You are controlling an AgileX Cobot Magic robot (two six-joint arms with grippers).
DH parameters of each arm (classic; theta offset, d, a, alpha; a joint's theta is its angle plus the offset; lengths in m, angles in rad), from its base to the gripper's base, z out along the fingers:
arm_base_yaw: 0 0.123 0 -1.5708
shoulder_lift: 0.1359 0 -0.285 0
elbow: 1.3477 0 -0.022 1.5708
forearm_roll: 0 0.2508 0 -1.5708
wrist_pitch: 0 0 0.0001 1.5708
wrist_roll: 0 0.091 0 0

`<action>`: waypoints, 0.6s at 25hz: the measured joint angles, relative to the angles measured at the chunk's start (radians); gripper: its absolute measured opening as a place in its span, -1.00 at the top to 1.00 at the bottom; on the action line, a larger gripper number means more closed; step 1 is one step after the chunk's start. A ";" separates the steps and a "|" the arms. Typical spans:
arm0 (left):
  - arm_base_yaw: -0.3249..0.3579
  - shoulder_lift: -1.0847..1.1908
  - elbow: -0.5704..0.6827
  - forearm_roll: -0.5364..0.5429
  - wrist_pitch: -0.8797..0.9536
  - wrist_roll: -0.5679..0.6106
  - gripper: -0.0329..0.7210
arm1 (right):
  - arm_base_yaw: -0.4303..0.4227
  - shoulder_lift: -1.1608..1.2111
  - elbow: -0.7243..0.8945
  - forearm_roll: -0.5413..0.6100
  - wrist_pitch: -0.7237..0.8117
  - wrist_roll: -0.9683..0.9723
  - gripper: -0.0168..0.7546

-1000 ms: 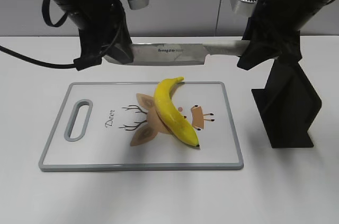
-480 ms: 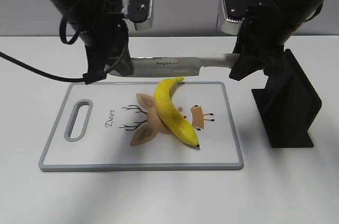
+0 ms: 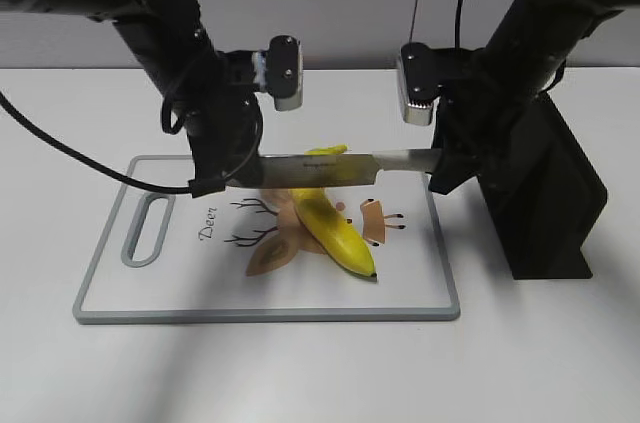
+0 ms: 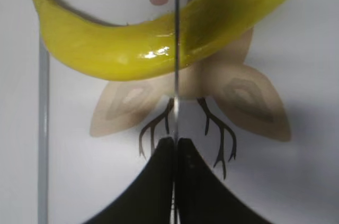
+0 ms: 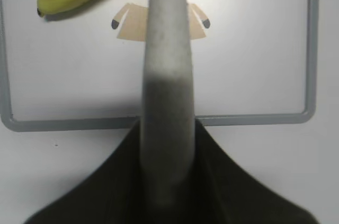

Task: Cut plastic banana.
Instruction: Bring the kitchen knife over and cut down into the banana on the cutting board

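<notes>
1. Banana lies on the cutting board, over the printed deer figure, stem end toward the far edge, black tip toward the near edge. It looks whole: no gap or split visible in any view.

2. Knife is held level across the board, side to side, carried by both arms.
   - Left gripper: closed on the blade tip. In the left wrist view the jaws meet tight on the thin edge of the blade.
   - Right gripper: closed around the pale handle, which runs straight out between the jaws.

3. Blade position: left wrist view shows the spine line crossing the banana at about mid-length. In the exterior view the blade sits across the upper part of the fruit. Cannot tell whether the edge is touching the skin, just above it, or already pressed in; no view shows the contact from the side.

4. Status, as a judgement:
   - Done: knife gripped at both ends and lined up over the banana.
   - Left: the cut itself, pressing down through the fruit to the board until the pieces part.

5. Black knife stand sits to the right of the board, empty of the knife.
</notes>
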 joint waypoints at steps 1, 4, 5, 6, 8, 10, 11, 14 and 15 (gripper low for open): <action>0.000 0.016 0.000 -0.009 0.000 0.000 0.94 | 0.000 0.013 0.000 -0.002 0.000 0.000 0.50; 0.000 0.059 -0.003 -0.032 0.000 0.000 0.94 | 0.000 0.061 0.000 -0.009 -0.002 -0.002 0.50; 0.000 0.065 -0.007 -0.040 -0.002 0.000 0.94 | -0.001 0.071 0.000 -0.012 -0.005 -0.002 0.50; 0.000 0.071 -0.009 -0.045 -0.003 0.000 0.94 | -0.001 0.079 0.000 -0.014 -0.007 -0.002 0.50; 0.000 0.082 -0.010 -0.056 -0.009 0.001 0.94 | -0.001 0.088 0.000 -0.008 -0.013 -0.002 0.50; 0.000 0.092 -0.010 -0.064 -0.011 0.001 0.94 | 0.000 0.091 0.000 -0.002 -0.016 -0.002 0.50; 0.000 0.093 -0.010 -0.068 -0.013 0.001 0.94 | 0.000 0.091 0.000 -0.002 -0.018 -0.002 0.50; 0.000 0.095 -0.010 -0.072 -0.016 0.001 0.94 | 0.000 0.091 0.000 0.000 -0.022 -0.003 0.50; 0.000 0.095 -0.010 -0.073 -0.016 0.001 0.94 | 0.000 0.091 0.000 0.001 -0.022 -0.003 0.50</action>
